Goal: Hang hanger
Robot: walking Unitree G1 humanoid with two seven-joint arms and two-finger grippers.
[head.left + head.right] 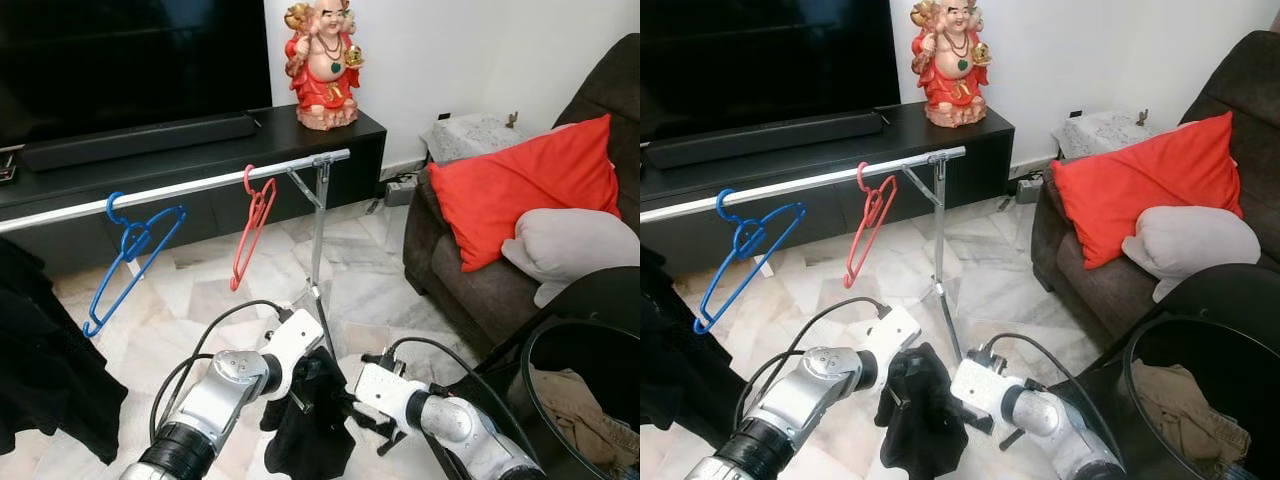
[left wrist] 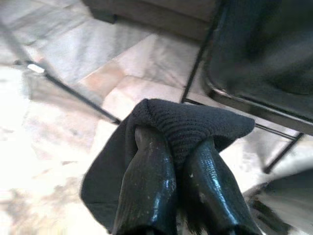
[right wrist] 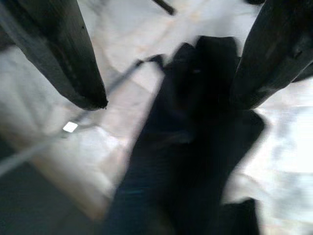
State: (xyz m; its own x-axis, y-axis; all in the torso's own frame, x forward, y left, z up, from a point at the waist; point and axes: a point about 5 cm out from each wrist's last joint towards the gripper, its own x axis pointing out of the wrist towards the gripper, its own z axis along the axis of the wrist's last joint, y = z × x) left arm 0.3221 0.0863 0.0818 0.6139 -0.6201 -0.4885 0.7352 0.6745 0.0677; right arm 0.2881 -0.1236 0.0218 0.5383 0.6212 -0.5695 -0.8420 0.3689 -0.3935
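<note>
Left fingers (image 2: 151, 186) pinched tight on a black cloth (image 1: 310, 420), held low at 6 o'clock above the floor (image 1: 380, 290). Left gripper (image 2: 176, 161) at the cloth's top. Right gripper (image 3: 171, 78) spread wide, just beside the cloth at its 3 o'clock. Red hanger (image 1: 253, 228) on the rail (image 1: 180, 190), up at 12 o'clock. Blue hanger (image 1: 130, 250) on the same rail, at 10 o'clock. Statue (image 1: 322, 62) on the TV bench (image 1: 200, 150) behind. Red pillow (image 1: 520, 190) on the sofa (image 1: 470, 290) at 2 o'clock. Black basket (image 1: 580, 340) at 4 o'clock.

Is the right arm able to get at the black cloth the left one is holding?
Probably yes. The right gripper is open, its fingers either side of the black cloth hanging from the left gripper, with nothing between them.
</note>
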